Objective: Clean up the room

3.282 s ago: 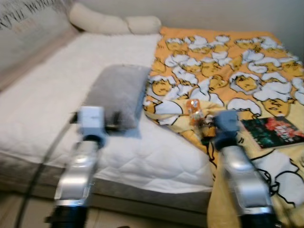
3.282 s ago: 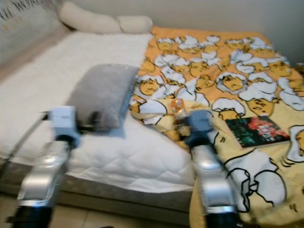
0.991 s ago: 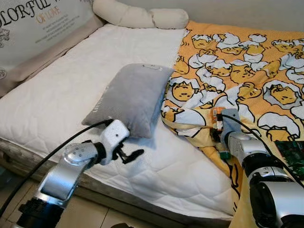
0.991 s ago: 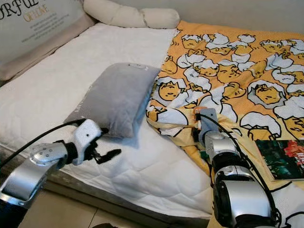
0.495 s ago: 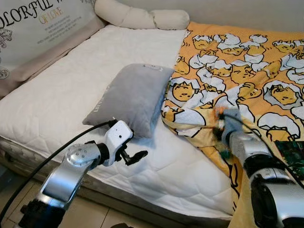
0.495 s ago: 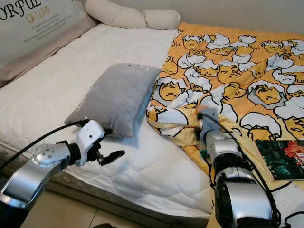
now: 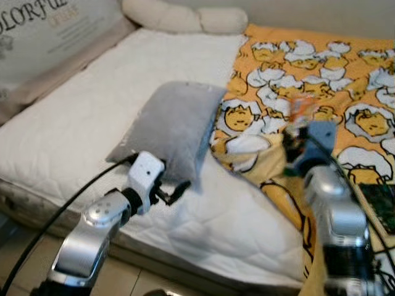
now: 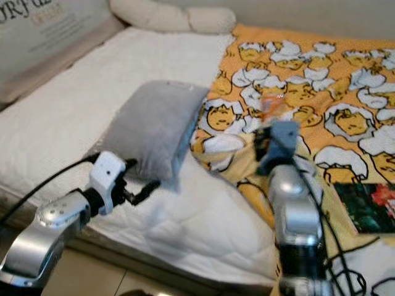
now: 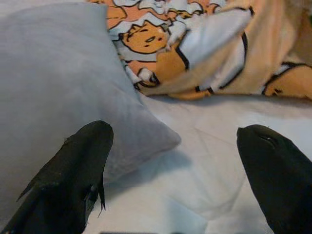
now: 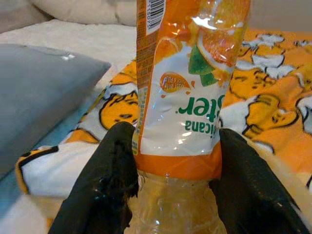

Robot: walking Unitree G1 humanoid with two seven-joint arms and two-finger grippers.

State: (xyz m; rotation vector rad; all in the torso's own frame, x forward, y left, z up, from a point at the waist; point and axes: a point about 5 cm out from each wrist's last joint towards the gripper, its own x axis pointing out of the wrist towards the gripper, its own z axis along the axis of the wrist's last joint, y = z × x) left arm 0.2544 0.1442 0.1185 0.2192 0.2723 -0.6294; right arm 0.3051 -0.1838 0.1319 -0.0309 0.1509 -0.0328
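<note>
A plastic orange-juice bottle (image 10: 190, 97) with an orange label is clamped between the two black fingers (image 10: 105, 180) of my right gripper (image 10: 173, 170), which is shut on it. In the eye views the bottle (image 7: 300, 110) is blurred and held above the orange cartoon blanket (image 7: 321, 68), with the right gripper (image 7: 295, 140) just under it. My left gripper (image 7: 174, 192) is open, low over the white mattress (image 7: 80, 117) at the near corner of a grey pillow (image 7: 173, 123). In the left wrist view the pillow (image 9: 48, 73) lies just ahead of the open fingers (image 9: 73, 170).
A dark book (image 7: 379, 206) lies on the blanket at the right. A long cream bolster (image 7: 179, 18) sits at the head of the bed, a lettered cushion (image 7: 43, 31) along the left side. The bed's near edge (image 7: 203, 271) runs above the floor.
My right gripper has moved over the blanket with the bottle in it. The left gripper has edged closer to the pillow's corner. The camera has shifted slightly.
</note>
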